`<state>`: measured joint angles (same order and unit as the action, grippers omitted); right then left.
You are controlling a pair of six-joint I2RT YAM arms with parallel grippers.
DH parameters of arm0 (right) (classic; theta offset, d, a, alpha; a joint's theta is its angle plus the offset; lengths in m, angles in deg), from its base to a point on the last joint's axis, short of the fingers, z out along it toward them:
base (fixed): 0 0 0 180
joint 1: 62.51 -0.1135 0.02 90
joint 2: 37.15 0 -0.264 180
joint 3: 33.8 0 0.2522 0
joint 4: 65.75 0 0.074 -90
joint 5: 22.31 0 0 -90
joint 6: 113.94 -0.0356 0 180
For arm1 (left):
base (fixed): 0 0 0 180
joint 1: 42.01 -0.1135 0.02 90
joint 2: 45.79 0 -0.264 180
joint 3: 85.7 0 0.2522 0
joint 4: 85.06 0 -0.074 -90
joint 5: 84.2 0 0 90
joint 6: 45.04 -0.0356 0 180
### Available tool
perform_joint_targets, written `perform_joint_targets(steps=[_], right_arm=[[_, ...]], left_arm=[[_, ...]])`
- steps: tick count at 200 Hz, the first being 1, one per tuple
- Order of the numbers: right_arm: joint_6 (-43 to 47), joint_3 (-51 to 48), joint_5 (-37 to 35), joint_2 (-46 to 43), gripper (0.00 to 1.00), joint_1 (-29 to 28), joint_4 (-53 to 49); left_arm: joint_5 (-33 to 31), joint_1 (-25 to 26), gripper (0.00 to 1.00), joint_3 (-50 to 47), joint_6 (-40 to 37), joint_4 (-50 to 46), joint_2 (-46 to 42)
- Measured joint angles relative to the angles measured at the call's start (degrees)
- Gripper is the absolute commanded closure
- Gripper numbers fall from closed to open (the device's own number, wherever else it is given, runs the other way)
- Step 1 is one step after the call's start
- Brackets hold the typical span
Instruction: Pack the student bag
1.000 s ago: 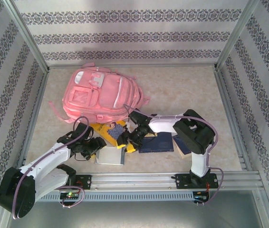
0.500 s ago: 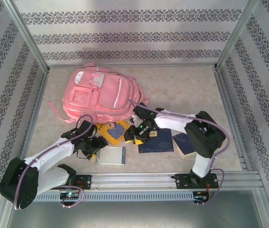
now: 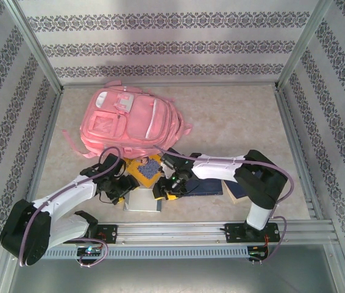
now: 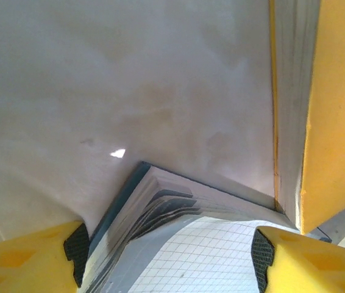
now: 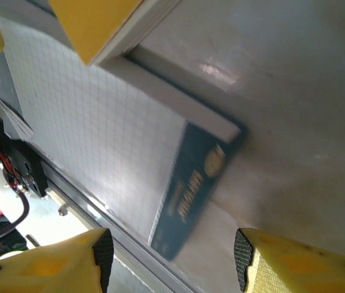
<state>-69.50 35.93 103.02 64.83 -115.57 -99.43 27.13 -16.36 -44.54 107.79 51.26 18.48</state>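
Note:
The student bag [image 3: 130, 121], a large pink backpack, lies flat at the back left of the table. In front of it lie a yellow book [image 3: 143, 167] and a grid-covered notebook [image 3: 142, 200]. My left gripper [image 3: 121, 185] is at the notebook's left corner. Up close, the left gripper [image 4: 167, 262] is open, and the notebook's fanned corner [image 4: 160, 207] sits between its pads. My right gripper [image 3: 166, 187] hovers at the notebook's right edge. In its own view the right gripper [image 5: 172, 259] is open above the notebook's dark blue spine [image 5: 191, 195], holding nothing.
Two dark blue books [image 3: 206, 183] [image 3: 234, 187] lie to the right under the right arm. The yellow book [image 4: 337, 122] rises beside the notebook. A metal rail [image 3: 184, 231] runs along the near edge, and patterned walls close in the table.
The right gripper has moved slightly nearer, staying by the grid notebook's right edge. The left gripper has edged slightly toward the notebook's corner.

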Motion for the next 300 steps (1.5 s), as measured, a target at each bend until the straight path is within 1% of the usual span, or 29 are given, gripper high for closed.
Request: perform_joint_targets(steps=[10,45,85,111,169,214,252,300], right_arm=[[-1.1,0.0,-0.1,1.1,0.44,-0.3,1.4],[-5.1,0.3,0.3,1.9,0.44,-0.3,2.1],[-7.5,0.2,0.3,1.8,0.44,-0.3,2.6],[-8.6,-1.0,0.4,0.7,0.44,-0.3,4.3],[-10.6,-3.8,4.3,-2.9,0.46,1.2,7.9],[-12.9,-7.1,6.5,-5.9,0.46,2.4,13.5],[-15.2,-8.2,7.7,-5.5,0.46,2.7,16.4],[-17.2,-8.9,7.8,-1.7,0.48,2.7,18.6]], left_arm=[[1.4,0.6,0.29,0.0,-0.2,0.5,0.3],[1.6,0.9,0.29,0.0,-0.9,0.6,0.5],[1.7,0.9,0.30,0.0,-1.0,0.7,1.3],[1.7,0.9,0.30,0.0,-1.0,0.7,1.5],[1.6,0.9,0.31,0.5,-1.1,0.3,2.4],[1.6,0.9,0.31,0.8,-1.1,0.1,2.8],[1.6,0.9,0.31,1.0,-1.4,-0.1,3.2],[1.6,0.9,0.31,1.2,-2.2,-0.4,3.7]])
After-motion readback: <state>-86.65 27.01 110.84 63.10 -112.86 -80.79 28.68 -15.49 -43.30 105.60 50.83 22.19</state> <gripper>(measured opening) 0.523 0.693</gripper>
